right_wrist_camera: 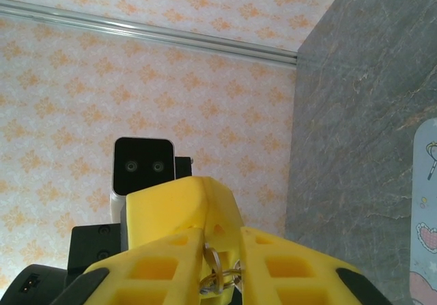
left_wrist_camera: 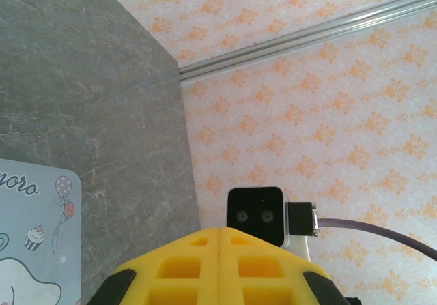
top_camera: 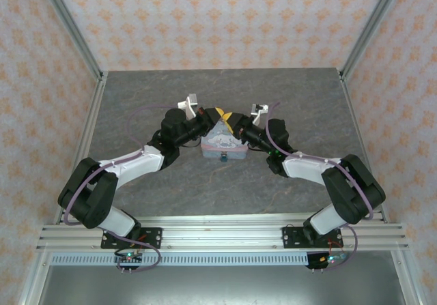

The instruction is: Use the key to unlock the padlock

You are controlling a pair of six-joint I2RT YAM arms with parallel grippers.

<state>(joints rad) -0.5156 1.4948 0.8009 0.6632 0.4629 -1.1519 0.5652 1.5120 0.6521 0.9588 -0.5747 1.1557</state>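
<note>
At the middle of the grey table (top_camera: 136,100), a pale blue cartoon-printed tin (top_camera: 220,145) is lying flat. The padlock (top_camera: 223,160), a small teal block, is sitting at the tin's near edge. Whether it is hanging from the tin or merely touching it cannot be told.

Above the tin's far side, both arms are meeting tip to tip.

Left gripper (left_wrist_camera: 218,250): its yellow fingers are pressing flat against each other, with only a seam showing between them. Nothing is showing in that seam in the left wrist view. The tin's corner is lying at the lower left of that view.

Right gripper (right_wrist_camera: 222,250): its jaws are standing narrow, with a slim gap between the yellow fingers. The key (right_wrist_camera: 217,278), seen as small pale metal pieces on a thin wire ring, is sitting in that gap. Whether the fingers are pinching it or only flanking it cannot be told. The closed tip of the left gripper is resting just above the ring in the right wrist view.

Key and padlock are apart, the key raised over the tin and the padlock down at its near edge.
</note>
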